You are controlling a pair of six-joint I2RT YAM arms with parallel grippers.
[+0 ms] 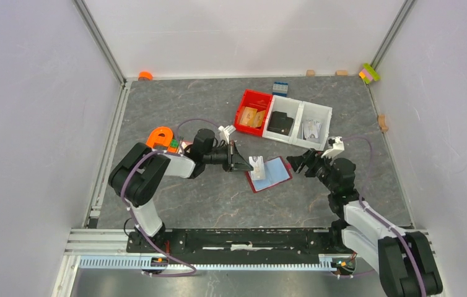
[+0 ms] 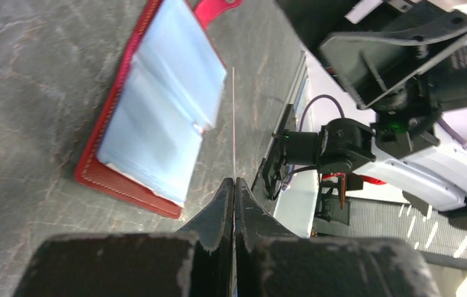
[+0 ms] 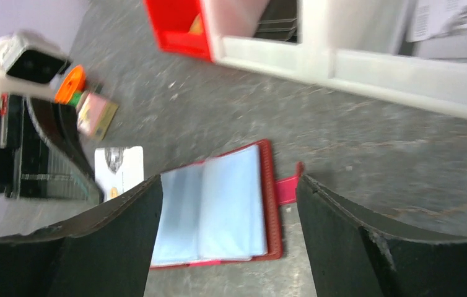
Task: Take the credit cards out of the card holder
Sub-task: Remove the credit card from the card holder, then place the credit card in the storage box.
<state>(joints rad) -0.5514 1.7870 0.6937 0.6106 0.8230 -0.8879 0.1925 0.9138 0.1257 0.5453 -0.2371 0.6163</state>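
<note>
Card holder (image 1: 274, 173) lying open mid-table, pale blue sleeves up, left gripper (image 1: 246, 162) clamped on a white card (image 3: 118, 167) just beside its left edge, right gripper (image 1: 297, 162) spread wide near its right edge, bins (image 1: 329, 117) side by side behind.

We see the credit card (image 2: 233, 124) in the left end effector (image 2: 234, 180) only edge-on, so its face is hidden. The card holder (image 2: 157, 117) runs off the top edge there. From the right wrist its pockets blur — we cannot tell what they hold.

Card holder (image 1: 273, 174) on tbl (image 1: 187, 198); bins (image 1: 299, 124) behind.
</note>
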